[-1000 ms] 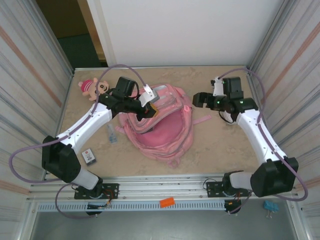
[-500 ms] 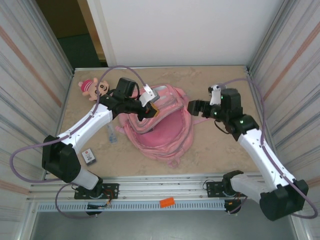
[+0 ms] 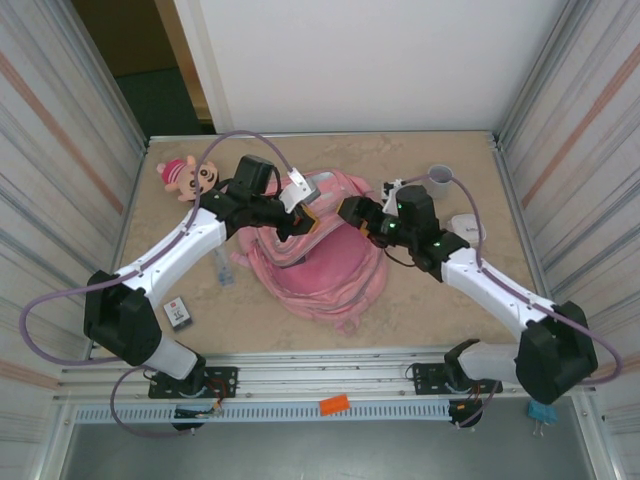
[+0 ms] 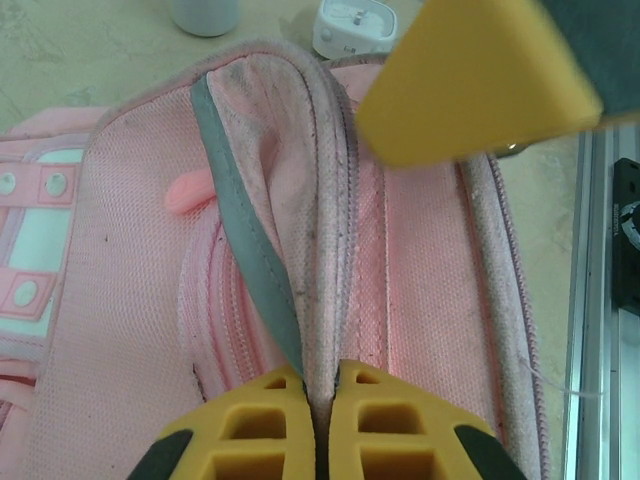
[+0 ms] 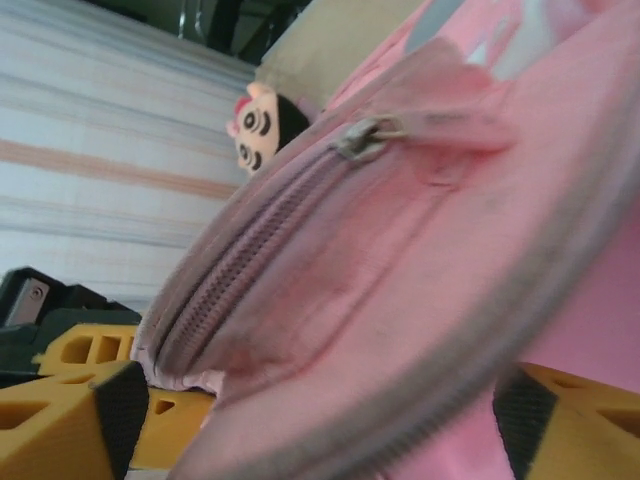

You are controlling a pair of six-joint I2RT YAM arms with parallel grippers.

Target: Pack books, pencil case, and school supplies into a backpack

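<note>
Nearby, doll (image 3: 188, 174), cup (image 3: 439, 177) (grey) and card (image 3: 179, 314) flank the backpack (image 3: 325, 275).

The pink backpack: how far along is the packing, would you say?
Early. Done: the left gripper is pinched shut on the backpack at its grey-trimmed opening edge. In hand: the right gripper, open, straddles the fabric by the zip pull. Left: the grey-blue stick and the black-and-white card lie on the table beside it. Whether anything is inside, I cannot tell.

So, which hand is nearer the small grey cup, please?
Right: right hand lies left of the grey cup, at the pink fabric backpack; left hand grips it farther left.
</note>
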